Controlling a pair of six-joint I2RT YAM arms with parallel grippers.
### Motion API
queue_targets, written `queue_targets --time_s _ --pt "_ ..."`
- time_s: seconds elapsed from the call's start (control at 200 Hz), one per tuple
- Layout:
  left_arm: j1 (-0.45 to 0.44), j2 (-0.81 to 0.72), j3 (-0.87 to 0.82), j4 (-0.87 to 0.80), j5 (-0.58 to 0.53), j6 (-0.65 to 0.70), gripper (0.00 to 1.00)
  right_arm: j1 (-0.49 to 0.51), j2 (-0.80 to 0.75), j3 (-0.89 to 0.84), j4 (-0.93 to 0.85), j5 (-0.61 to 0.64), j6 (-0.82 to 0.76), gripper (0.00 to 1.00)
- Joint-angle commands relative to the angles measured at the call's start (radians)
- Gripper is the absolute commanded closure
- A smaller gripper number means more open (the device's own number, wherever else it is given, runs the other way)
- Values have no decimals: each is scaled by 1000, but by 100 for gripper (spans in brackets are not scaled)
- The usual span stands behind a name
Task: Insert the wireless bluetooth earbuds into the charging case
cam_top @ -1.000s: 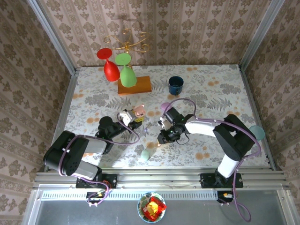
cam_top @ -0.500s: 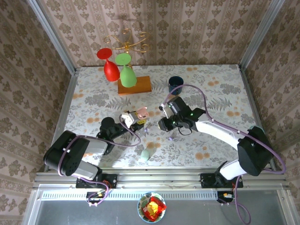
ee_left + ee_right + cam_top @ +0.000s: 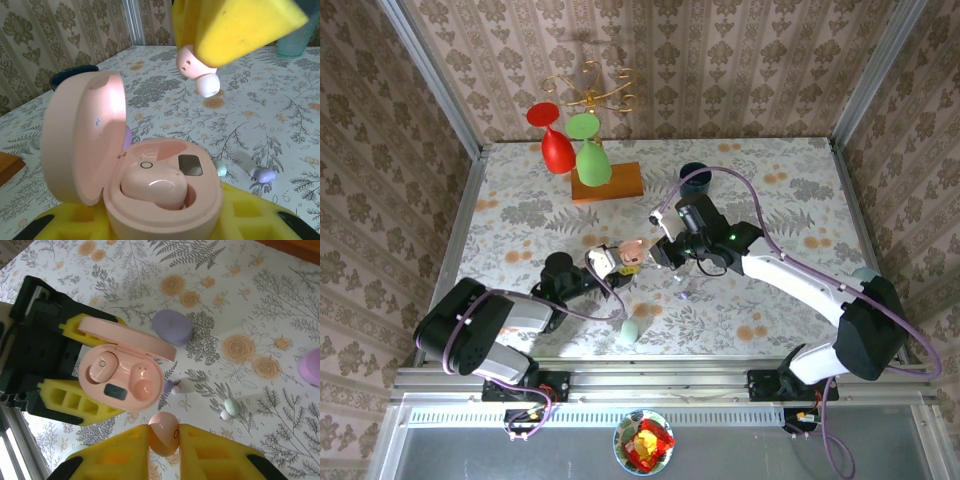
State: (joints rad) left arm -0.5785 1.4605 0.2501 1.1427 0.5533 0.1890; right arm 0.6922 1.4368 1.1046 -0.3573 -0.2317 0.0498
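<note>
My right gripper (image 3: 163,444) is pinched narrow on a pink earbud (image 3: 163,432), which is squeezed between the two yellow pads and held in the air, above the open pink case (image 3: 122,375) and clear of it. My left gripper (image 3: 160,222) is clamped tight on that case, its yellow pads hugging the base on both sides. The lid stands swung up and back. Inside the case a second pink earbud (image 3: 152,185) sits in its socket, and the socket beside it is bare. On the flowered table (image 3: 260,300) a lilac earbud (image 3: 170,387) lies loose just beside the case, with a mint earbud (image 3: 231,406) further along and apart from it. A closed purple case (image 3: 172,326) rests near the lid's outer side. In the overhead view a mint case (image 3: 632,328) lies toward the near edge, between my two arms.
</note>
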Motion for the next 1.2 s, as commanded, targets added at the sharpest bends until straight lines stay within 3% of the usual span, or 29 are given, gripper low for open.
queue_targets --time_s 0.0,0.6,1.195 --pt "-7 10 18 -8 27 27 68 12 4 46 -17 -17 -46 79" --pt "-17 1 28 -18 54 34 68 32 92 60 20 -50 -33 79" --pt "-15 -14 28 -20 37 26 67 51 109 40 -11 7 -73 79"
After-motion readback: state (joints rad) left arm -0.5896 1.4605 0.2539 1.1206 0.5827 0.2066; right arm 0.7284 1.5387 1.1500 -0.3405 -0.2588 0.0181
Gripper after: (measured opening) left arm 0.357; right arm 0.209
